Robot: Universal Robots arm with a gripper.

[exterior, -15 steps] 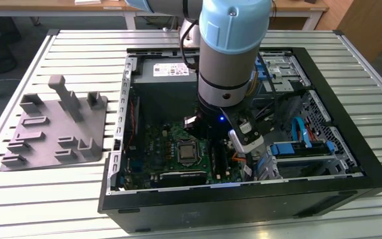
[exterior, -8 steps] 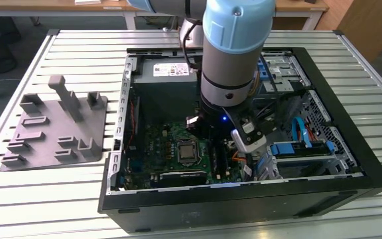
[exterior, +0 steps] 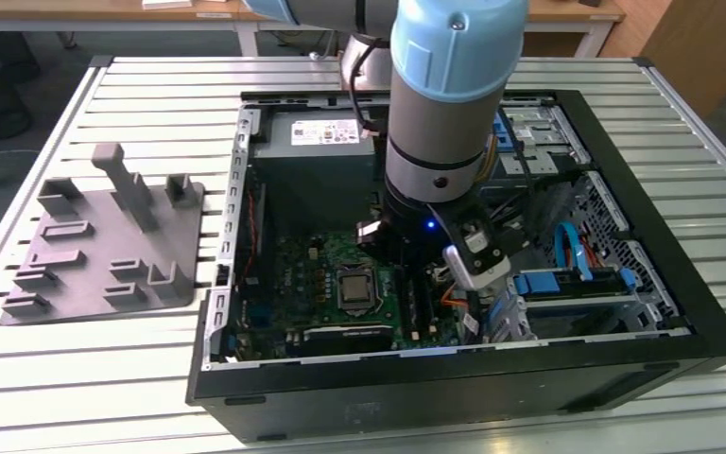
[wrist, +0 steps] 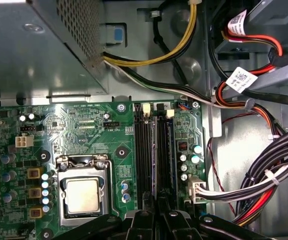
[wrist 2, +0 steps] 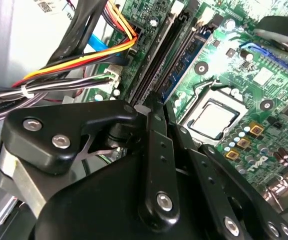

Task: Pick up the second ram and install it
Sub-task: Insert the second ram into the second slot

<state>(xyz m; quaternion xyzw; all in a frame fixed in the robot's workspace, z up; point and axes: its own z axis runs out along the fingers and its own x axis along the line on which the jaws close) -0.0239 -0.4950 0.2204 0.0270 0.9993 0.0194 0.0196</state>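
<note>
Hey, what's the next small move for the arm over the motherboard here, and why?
Probably a slow, straight press down, checking alignment first. The gripper hangs low inside the case, right above the long memory slots beside the processor. A blue-edged stick appears to stand in one slot already. I can't tell whether the second ram is seated.

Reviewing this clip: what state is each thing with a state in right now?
Computer case: lying on its side, open, side panel off.
Processor: seated in its socket, uncovered, no cooler on it.
Ram stick: standing in a motherboard slot.
Neighbouring black slots: no stick in them.
Gripper: down inside the case, right over the end of the slots.
Grey moulded block: on the table beside the case.
</note>
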